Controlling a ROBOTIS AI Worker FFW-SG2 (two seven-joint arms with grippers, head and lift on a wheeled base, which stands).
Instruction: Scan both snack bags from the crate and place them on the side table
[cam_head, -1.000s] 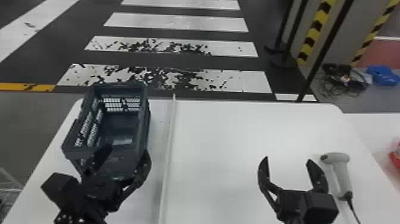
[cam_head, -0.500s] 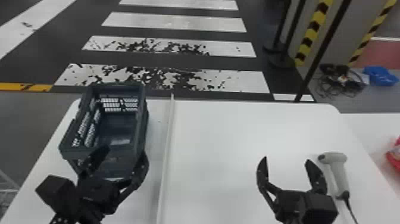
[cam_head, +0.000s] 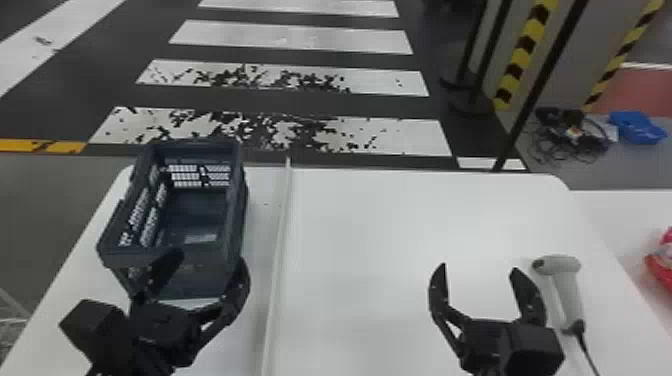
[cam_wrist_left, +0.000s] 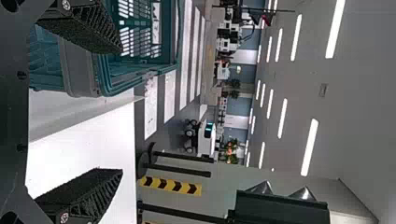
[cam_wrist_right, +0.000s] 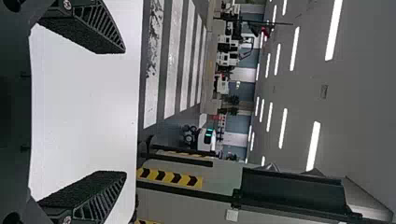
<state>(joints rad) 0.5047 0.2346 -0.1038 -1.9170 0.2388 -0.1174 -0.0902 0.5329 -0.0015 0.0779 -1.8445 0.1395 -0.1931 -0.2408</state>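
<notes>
Step in hand: I judge the scanning and placing to be at or near its end, both arms waiting, though I can't confirm the second bag.
Red bag: cut by the right edge of the head view, on the side table; I take it for one of the snack bags.
Crate: upper left of the frame; I can't tell what its near end holds, behind my left gripper.
Left jaws: spread wide, nothing held, overlapping the crate's near end; contact I can't judge.
Right gripper: lower right, jaws wide apart over the white surface, holding nothing.
Scanner: lying just beside the right gripper, cord running off the bottom.
Next move: I'd check the crate's near end and the side table; if both bags are over there, just back off.
Edges: crate walls stand high by the left jaws; the raised strip runs between crate and right side.
Open room: broad bare surface from the strip to the right gripper; to go right I'd lift over the scanner first.
</notes>
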